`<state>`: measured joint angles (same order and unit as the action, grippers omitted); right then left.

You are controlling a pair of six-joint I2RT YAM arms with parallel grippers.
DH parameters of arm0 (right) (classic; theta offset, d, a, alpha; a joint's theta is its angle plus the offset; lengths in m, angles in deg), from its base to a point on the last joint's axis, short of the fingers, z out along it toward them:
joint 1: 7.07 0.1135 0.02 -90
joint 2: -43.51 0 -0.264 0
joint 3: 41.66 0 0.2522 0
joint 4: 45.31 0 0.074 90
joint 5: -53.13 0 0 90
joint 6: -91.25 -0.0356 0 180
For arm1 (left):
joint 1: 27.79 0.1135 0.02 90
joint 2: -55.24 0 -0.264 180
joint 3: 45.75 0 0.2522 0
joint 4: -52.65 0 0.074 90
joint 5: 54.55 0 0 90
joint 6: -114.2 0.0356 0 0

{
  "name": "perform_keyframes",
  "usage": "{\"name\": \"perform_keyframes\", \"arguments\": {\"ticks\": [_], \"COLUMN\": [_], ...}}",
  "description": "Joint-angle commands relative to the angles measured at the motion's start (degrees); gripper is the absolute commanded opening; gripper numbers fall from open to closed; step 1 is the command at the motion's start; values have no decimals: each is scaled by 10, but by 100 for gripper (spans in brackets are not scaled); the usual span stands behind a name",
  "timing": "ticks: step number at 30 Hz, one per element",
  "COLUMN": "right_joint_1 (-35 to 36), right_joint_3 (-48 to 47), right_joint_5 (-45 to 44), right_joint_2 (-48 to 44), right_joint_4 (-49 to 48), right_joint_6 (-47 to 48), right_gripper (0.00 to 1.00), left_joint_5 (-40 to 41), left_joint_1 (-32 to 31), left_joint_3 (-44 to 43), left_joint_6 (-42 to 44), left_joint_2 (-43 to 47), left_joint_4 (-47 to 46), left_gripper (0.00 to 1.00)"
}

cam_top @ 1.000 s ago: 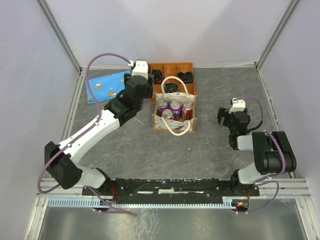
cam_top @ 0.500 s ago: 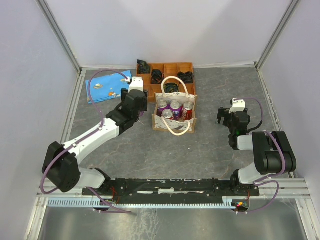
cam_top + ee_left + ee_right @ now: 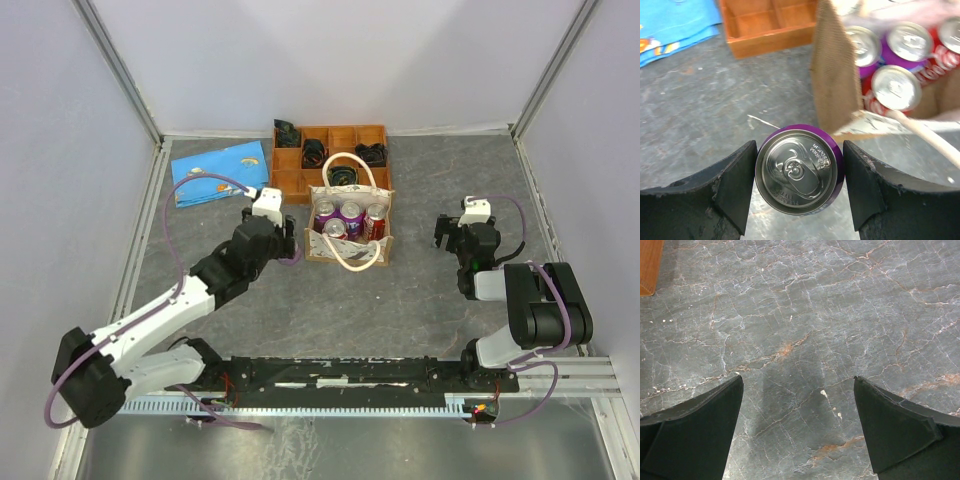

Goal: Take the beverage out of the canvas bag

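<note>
Left gripper [image 3: 800,171] pulled back, clamping purple aluminium drink can [image 3: 799,167], now outside cream canvas tote bag [image 3: 835,75]; right gripper [image 3: 798,390] idle, fingers apart.

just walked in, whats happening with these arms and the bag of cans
The left gripper is clamped on a purple can, holding it upright just beside the canvas bag, outside it. Several more cans sit in the bag. The right gripper hangs open above the table off to the side, holding nothing.
</note>
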<state>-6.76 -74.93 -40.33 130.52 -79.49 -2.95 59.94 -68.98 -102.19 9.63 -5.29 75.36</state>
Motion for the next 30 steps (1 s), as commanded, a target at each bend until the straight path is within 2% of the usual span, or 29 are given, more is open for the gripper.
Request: {"name": "perform_keyframes", "arguments": {"ticks": [1,7,16,23,30], "right_joint_1": [1,2,2,2,2], "right_joint_3": [-18,-18,-18,-17,-18], "right_joint_5": [-1,-1,-2,-2,-3], "right_joint_2": [-2,-2,-2,-2,-2], "right_joint_4": [-13,-13,-13,-13,-13], "right_joint_6": [8,8,8,8,8], "right_gripper": [99,99,99,99,99], "left_joint_5": [-52,-124,-124,-106,-100], "left_joint_1": [-53,-131,-238,-276,-280], "left_joint_3": [9,36,-5,-55,-73], "left_joint_6": [-24,-8,72,112,132], "left_joint_2": [40,14,-95,-193,-223], "left_joint_4": [-53,-103,-156,-179,-216], "left_gripper": [3,3,3,3,3]}}
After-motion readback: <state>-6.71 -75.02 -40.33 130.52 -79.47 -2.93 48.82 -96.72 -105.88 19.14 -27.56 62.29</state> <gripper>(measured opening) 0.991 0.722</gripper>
